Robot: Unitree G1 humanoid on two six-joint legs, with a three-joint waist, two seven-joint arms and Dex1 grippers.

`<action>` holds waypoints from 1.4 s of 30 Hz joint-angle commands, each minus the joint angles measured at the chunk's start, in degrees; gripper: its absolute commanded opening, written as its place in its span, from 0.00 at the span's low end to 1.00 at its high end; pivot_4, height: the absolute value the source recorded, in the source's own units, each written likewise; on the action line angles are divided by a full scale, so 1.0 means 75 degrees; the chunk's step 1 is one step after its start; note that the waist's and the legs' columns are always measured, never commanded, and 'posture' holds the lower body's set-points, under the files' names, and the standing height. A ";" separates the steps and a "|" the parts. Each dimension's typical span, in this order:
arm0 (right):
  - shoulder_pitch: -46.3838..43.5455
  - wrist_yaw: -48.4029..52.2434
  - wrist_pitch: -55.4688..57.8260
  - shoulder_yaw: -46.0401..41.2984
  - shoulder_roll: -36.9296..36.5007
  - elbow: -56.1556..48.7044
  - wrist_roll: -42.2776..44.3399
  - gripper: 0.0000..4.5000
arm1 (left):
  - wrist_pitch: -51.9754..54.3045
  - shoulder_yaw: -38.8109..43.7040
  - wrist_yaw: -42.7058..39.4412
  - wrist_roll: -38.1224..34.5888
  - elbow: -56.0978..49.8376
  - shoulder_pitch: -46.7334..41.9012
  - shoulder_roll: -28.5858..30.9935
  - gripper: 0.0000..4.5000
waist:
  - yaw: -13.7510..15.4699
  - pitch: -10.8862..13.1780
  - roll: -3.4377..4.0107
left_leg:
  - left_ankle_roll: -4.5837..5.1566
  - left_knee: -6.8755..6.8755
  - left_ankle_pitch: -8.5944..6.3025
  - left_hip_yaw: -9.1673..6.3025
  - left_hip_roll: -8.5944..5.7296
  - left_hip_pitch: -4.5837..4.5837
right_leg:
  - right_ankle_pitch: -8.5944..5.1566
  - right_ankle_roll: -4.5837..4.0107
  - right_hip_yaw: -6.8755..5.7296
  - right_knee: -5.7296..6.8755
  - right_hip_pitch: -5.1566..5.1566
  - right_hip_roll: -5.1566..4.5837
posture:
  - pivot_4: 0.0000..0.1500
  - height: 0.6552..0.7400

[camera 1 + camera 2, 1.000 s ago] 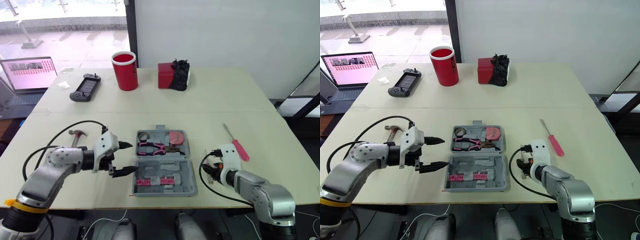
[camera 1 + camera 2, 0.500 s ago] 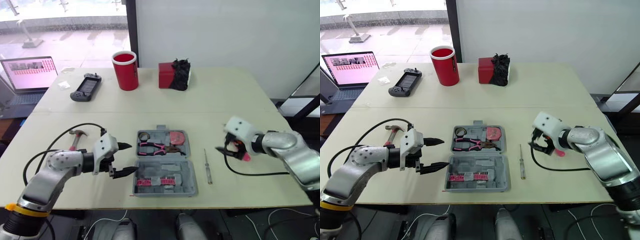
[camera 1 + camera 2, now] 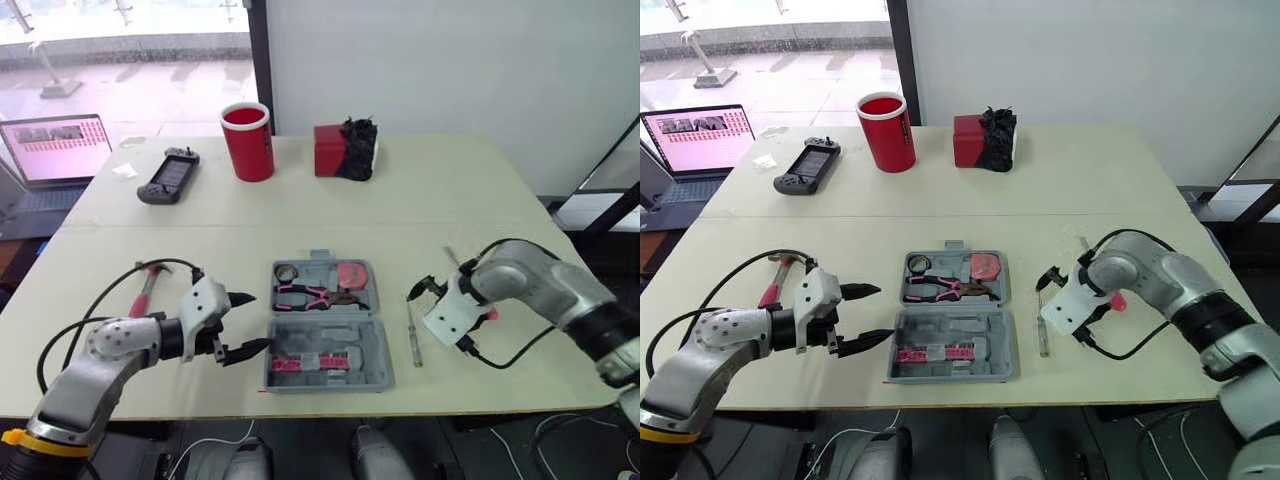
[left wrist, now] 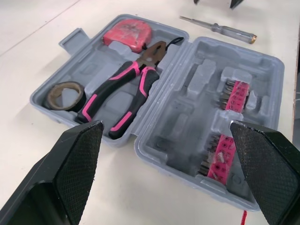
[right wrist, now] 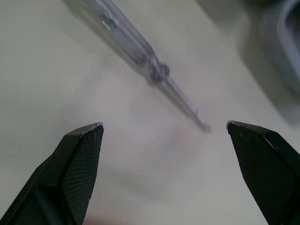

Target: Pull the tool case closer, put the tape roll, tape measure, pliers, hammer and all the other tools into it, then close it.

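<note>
Right gripper (image 5: pixel 162 125), fingers spread wide, has swung in from the red screwdriver (image 3: pixel 1118 300) and now hovers over the clear screwdriver (image 3: pixel 412 335), which lies just beside the open case (image 3: pixel 340 335); grasping it looks next.

The two head eyes look forward and down over the whole table (image 3: pixel 480 200), sharing the case (image 3: pixel 330 338) with the left wrist camera, close at its 9 o'clock, and the screwdriver (image 5: pixel 126 44) with the right wrist camera, closer still at 3 o'clock
</note>
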 commanded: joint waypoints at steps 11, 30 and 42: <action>-0.0932 0.0276 -0.2391 0.0671 0.0954 0.1650 -0.0936 0.98 | 0.0159 0.0495 0.0358 -0.0029 -0.0712 0.0386 0.0086 1.00 | 0.0012 0.0000 0.0000 | -0.0001 0.0001 0.0001 -0.0005 -0.0001 0.0013 | 0.0002 0.0004 -0.0001 0.0000 0.0022 0.0000 | 1.00 0.85; 0.0113 0.2391 -0.0304 -0.0106 -0.0151 -0.0826 0.0721 0.01 | 0.0168 0.0153 0.0219 0.0029 -0.0451 -0.0071 0.0035 1.00 | 0.0005 0.0001 0.0002 | 0.0000 -0.0009 -0.0001 -0.0013 -0.0003 0.0129 | -0.0015 -0.0005 -0.0001 -0.0004 0.0145 0.0002 | 1.00 0.85; 0.2617 0.1761 1.1675 -0.2657 -0.0090 -0.4350 0.4561 0.01 | 0.0020 -0.0031 -0.0044 0.0061 -0.0179 -0.0343 0.0007 1.00 | 0.0038 -0.0004 -0.0007 | 0.0001 0.0003 -0.0001 -0.0023 -0.0004 0.0121 | -0.0019 -0.0013 -0.0002 -0.0012 0.0147 0.0005 | 1.00 0.85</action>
